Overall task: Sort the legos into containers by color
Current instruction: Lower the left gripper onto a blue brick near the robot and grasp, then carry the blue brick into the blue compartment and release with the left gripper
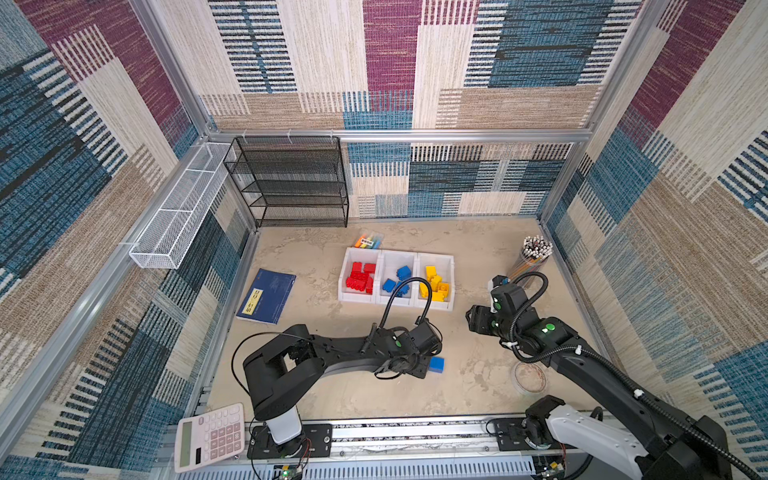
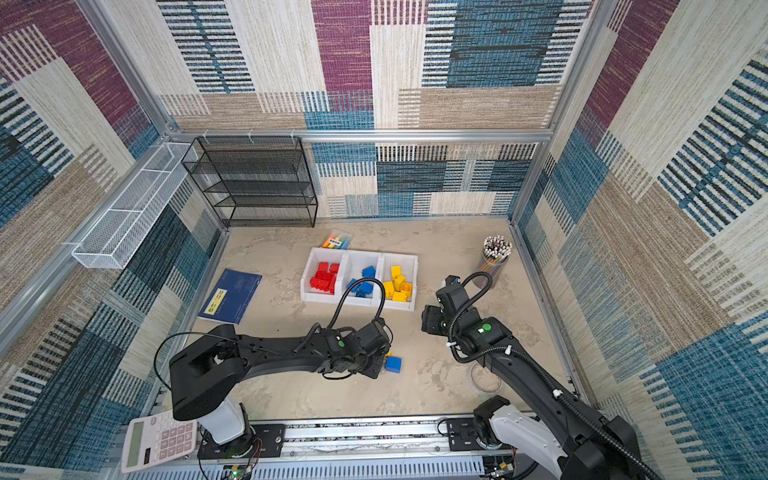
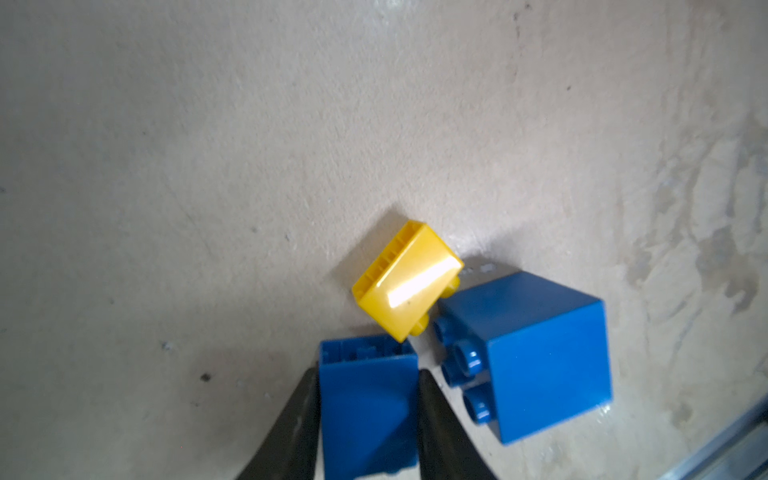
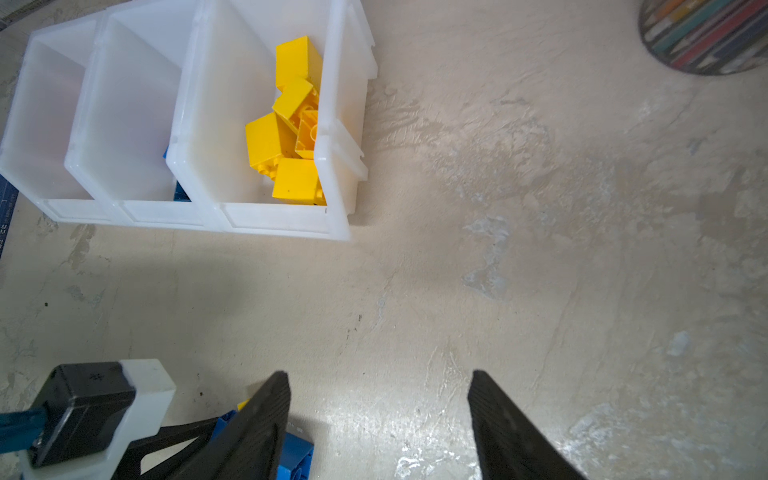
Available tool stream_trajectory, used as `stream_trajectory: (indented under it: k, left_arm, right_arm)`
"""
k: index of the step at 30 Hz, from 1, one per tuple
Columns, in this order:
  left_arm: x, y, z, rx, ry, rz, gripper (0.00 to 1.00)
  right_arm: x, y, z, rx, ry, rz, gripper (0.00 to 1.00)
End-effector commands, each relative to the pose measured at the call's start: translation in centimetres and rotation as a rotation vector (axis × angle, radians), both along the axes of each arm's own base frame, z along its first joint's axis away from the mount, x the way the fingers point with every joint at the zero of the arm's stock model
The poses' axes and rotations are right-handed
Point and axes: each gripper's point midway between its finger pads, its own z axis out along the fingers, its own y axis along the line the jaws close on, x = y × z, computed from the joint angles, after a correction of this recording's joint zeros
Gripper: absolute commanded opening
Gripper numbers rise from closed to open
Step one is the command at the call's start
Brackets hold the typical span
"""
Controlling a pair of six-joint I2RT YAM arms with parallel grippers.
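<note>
- Beige, mottled tabletop (image 1: 324,374) fills the floor of a booth whose walls are covered in woven patches of blue, plum and tan.
- Three white bins (image 1: 357,296) joined in a row stand toward the back of the table, near its middle.
- Red bricks (image 1: 360,277) fill the left bin, blue bricks (image 1: 402,272) lie in the middle one, and yellow bricks (image 1: 435,282) are piled in the right one.
- Three more bricks sit outside the bins, on the nearer part of the table in front of the middle and right bins.
- The left gripper (image 3: 368,370) has its fingers clamped on two opposite sides of a blue brick (image 3: 368,415), whose hollow underside points away from the wrist.
- That brick is still resting on the table.
- A small yellow brick (image 3: 409,282) lies tipped on its side just beyond the held one, a corner right at its edge.
- A second blue brick (image 3: 536,357) lies on its side just beside both, its studs facing the held brick.
- The right gripper (image 4: 379,374) hangs over bare table to the right of the bins, fingers wide apart with nothing between them.
- A black mesh rack (image 1: 291,183) stands at the back wall, and a white wire basket (image 1: 183,208) hangs on the left wall.
- A pack of markers (image 1: 368,241) lies just behind the left bin.
- A blue notebook (image 1: 266,296) lies left of the bins, and a calculator (image 1: 210,436) sits at the front left corner.
- A cup of pencils (image 1: 530,262) stands at the back right, and a clear round dish (image 1: 528,377) sits beside the right arm.
</note>
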Motion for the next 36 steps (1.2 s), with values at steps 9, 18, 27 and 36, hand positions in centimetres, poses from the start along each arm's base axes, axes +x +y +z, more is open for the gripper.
stream_trajectory:
  k: [9, 18, 27, 36]
  left_arm:
    - [3.6, 3.7, 5.5, 0.056, -0.103, 0.001, 0.37]
    - [15.1, 5.9, 11.6, -0.021, -0.221, 0.086, 0.37]
    - [23.6, 5.9, 9.5, 0.011, -0.175, 0.117, 0.37]
    - [26.8, 5.2, 9.0, 0.017, -0.19, 0.12, 0.54]
  right_arm:
    - [0.2, -0.1, 1.2, 0.015, -0.04, -0.012, 0.7]
    - [0.4, 0.1, 1.6, 0.024, -0.047, -0.005, 0.69]
    - [-0.1, 0.2, 1.1, 0.033, -0.023, -0.005, 0.69]
    - [-0.4, 0.2, 0.5, 0.032, -0.004, -0.002, 0.7]
